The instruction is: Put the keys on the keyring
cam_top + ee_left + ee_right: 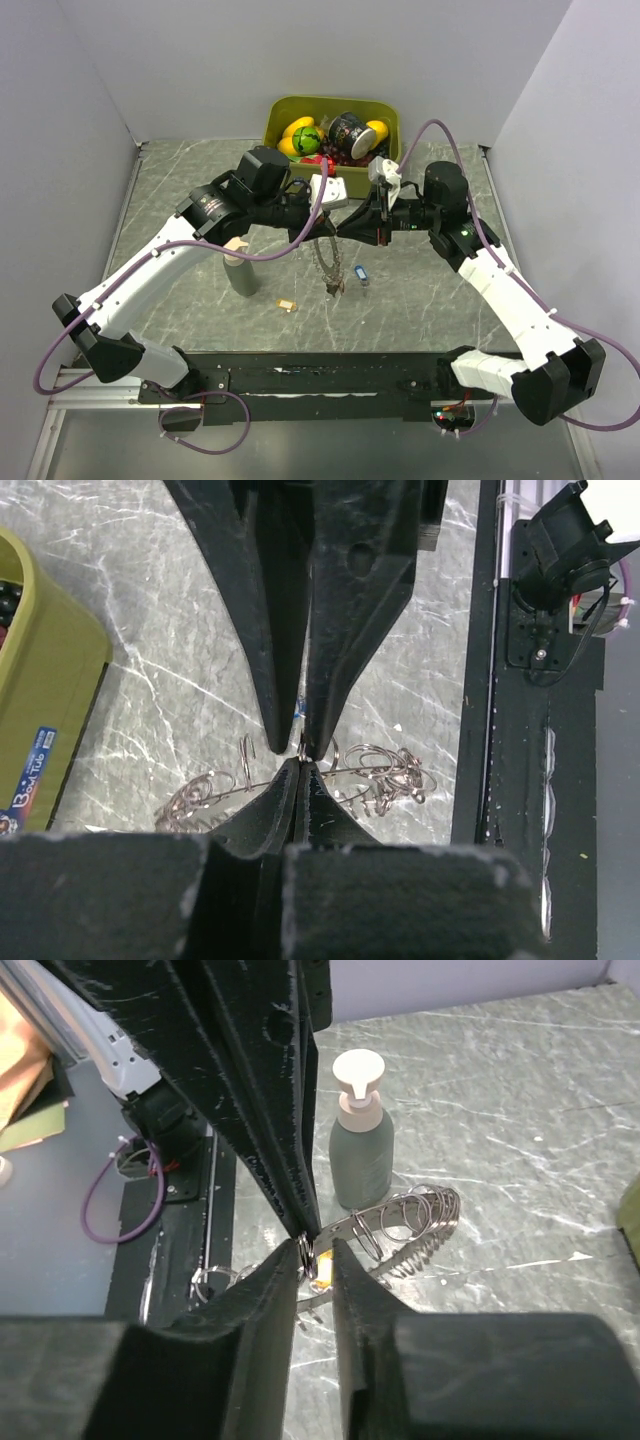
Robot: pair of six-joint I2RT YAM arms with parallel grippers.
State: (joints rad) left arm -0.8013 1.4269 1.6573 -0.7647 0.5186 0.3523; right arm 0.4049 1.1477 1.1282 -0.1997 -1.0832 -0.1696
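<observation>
Grippers in the top view are meeting tip to tip above mid-table: the left gripper (332, 222) from the left, the right gripper (352, 226) from the right, both in front of the olive bin (275, 115). The keyring (328, 262) is hanging down from that meeting point. The blue key (362, 276) is lying on the table just right of the chain. The yellow key (287, 305) is lying to its left, near the pump bottle (240, 272).

Left wrist view: the left fingers (270, 810) are pressing together and pinching a small ring (302, 747) at their tips. Keyring loops are spreading below. The right fingers are pointing in from above, tips close beside that ring.

Right wrist view: the right fingers (270, 1290) are standing slightly apart, with the small ring sitting in the gap. Cannot tell whether either pad is touching it.
</observation>
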